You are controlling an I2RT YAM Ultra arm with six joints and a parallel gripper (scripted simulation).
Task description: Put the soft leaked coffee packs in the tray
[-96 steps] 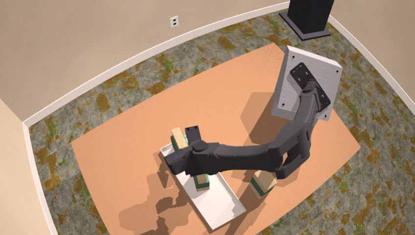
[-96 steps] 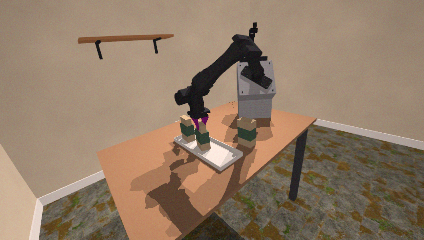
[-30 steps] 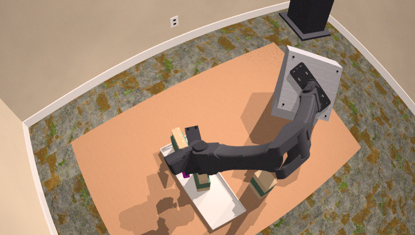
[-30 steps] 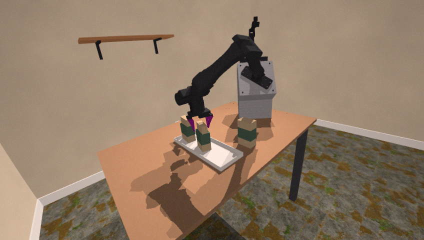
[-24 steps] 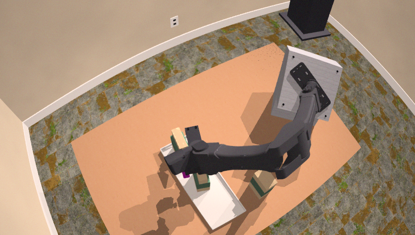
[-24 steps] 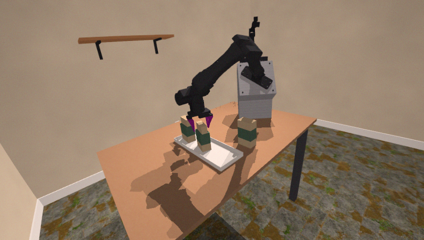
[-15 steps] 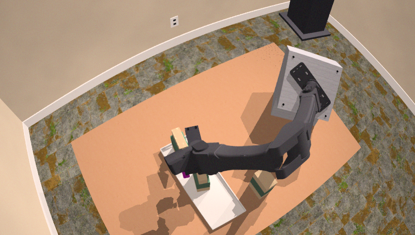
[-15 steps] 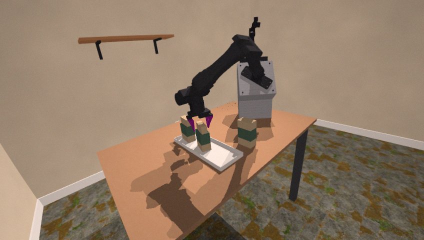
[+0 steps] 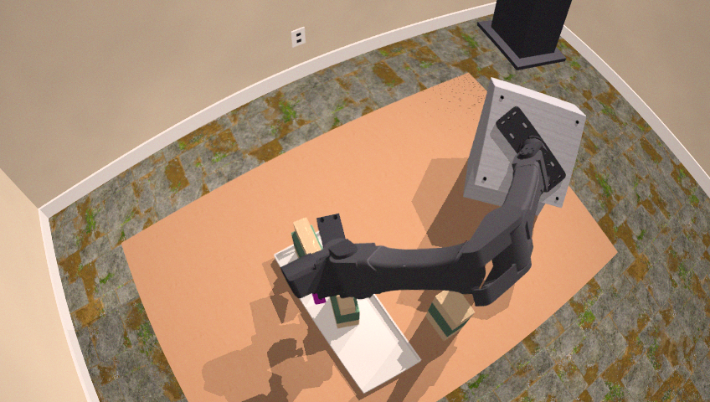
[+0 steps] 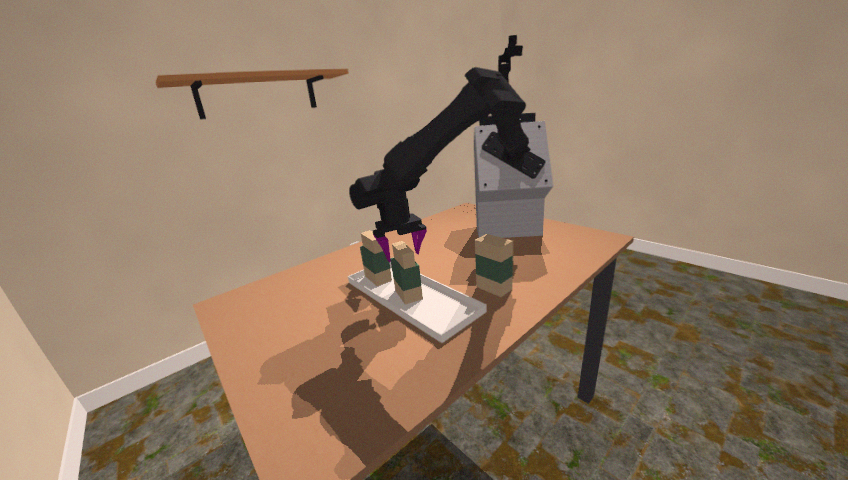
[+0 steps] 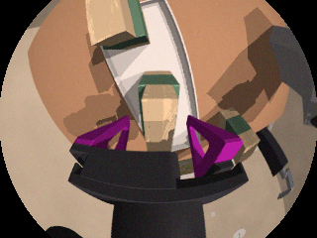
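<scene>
hovering wide open, the hand (image 10: 402, 252) (image 11: 158, 119) grips nothing; two coffee packs (image 9: 347, 311) (image 10: 407, 276) (image 11: 159, 111) stand in one tray (image 9: 374, 348) (image 10: 443, 309) (image 11: 165, 35), one outside.

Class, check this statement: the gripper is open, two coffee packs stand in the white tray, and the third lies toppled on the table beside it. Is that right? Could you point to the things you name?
Not quite: the third pack (image 9: 450, 314) (image 10: 493, 265) stands upright on the table, as the exterior view shows. The rest is right.
</scene>
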